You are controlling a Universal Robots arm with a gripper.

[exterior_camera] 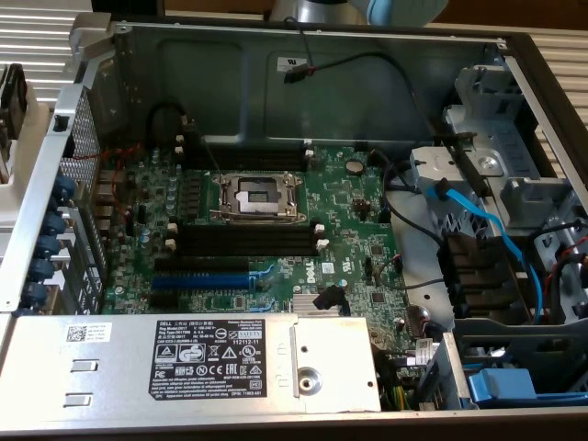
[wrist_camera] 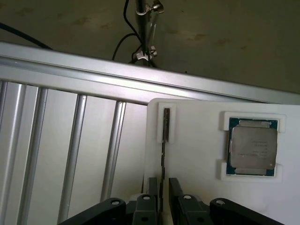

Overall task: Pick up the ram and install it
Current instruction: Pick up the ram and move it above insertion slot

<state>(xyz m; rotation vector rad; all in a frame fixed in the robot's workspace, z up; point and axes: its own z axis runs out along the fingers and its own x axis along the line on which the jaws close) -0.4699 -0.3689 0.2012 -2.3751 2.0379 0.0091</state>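
Observation:
The ram [wrist_camera: 165, 131] stands on its long edge in a white holder [wrist_camera: 197, 154]; I see it as a thin dark strip, its far end seated in a raised white clip. My gripper [wrist_camera: 162, 187] straddles its near end, one dark finger on each side with a small gap, so the jaws are open. In the exterior view the open computer case shows the green motherboard [exterior_camera: 349, 220] with the long black memory slots [exterior_camera: 248, 241] below the CPU socket [exterior_camera: 255, 196].
A processor chip [wrist_camera: 253, 146] lies in the same white holder beside the ram. An aluminium rail [wrist_camera: 93, 77] and slatted bars border the holder. In the case are a blue expansion slot [exterior_camera: 197, 280], the silver power supply [exterior_camera: 220, 354] and blue cables [exterior_camera: 478, 230].

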